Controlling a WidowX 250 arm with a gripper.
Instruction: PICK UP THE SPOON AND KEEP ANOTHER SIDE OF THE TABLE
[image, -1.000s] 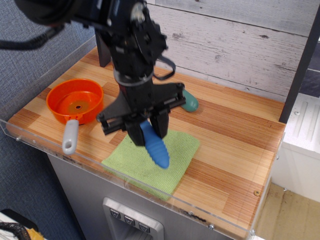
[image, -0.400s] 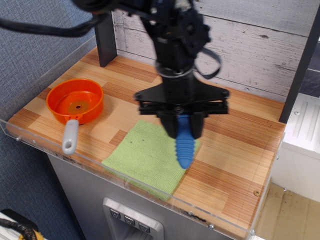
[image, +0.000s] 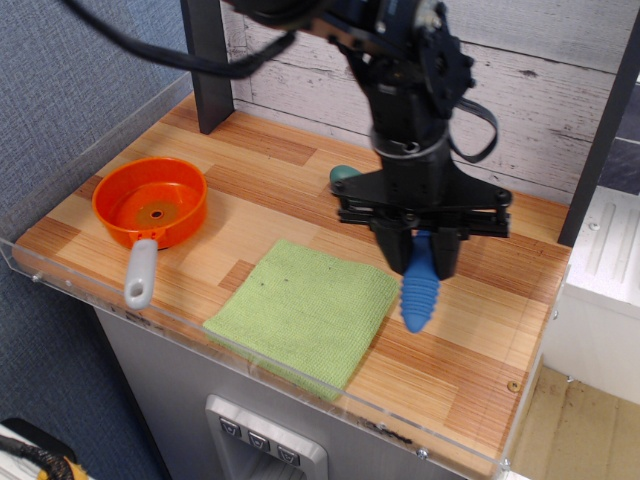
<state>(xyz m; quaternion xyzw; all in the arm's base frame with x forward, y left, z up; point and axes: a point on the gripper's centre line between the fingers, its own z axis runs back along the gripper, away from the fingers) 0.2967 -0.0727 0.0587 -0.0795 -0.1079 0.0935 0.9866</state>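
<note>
Near the lower middle of the frame, a green cloth (image: 305, 312) lies flat on the table (image: 470, 340). Just right of it, above the wood, the gripper (image: 421, 258) is clamped on the spoon (image: 419, 293), blue handle hanging down. At left sits an orange pan (image: 150, 205); behind the arm, a teal object (image: 343, 177).

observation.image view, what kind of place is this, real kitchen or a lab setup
Most likely a lab mock-up of a kitchen counter: a small wood-plank table with a clear acrylic rim, a robot gripper holding a spoon, and an orange pan as a prop.
</note>
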